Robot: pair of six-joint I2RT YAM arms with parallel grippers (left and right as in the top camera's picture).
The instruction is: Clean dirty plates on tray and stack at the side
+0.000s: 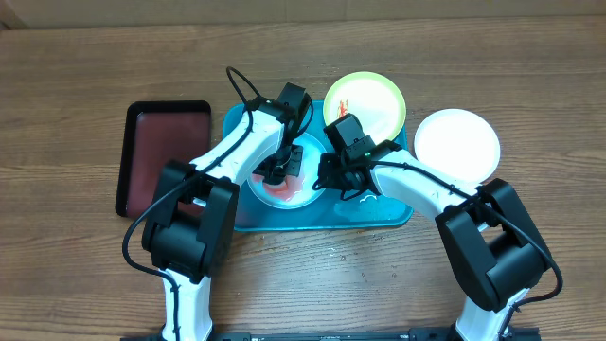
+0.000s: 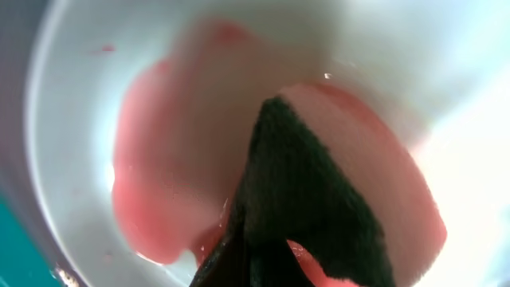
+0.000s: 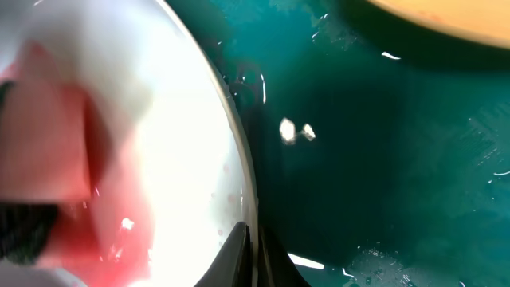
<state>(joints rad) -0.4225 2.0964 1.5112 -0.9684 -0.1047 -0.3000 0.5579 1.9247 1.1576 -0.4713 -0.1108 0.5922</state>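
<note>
Three plates are lying flat, faces up. The pale cyan plate (image 1: 305, 189) is sitting inside the tray (image 1: 379, 213), toward its left half, and a broad red smear (image 2: 159, 175) is covering much of its middle. The yellow-green rimmed plate (image 1: 374, 104) is resting at the tray's far right corner, overhanging the rim, with a small red streak on it. The white plate (image 1: 457, 144) is lying on the table (image 1: 76, 275) just beside the tray's right edge, looking unsmeared.

The tray's long axis is running left to right across the table in the overhead view.

The left gripper (image 1: 276, 175) is reaching down onto the cyan plate, its jaws clamping a dark fuzzy pad (image 2: 311, 199) that is pressing into the red smear. The right gripper (image 1: 327, 175) is coming in from the plate's right side, and in the right wrist view its fingers (image 3: 233, 255) are pinching together on the plate's rim over the tray floor.

Left of the blue tray, a black tray with a dark red inside (image 1: 161, 156) is sitting with its long axis running front to back.
</note>
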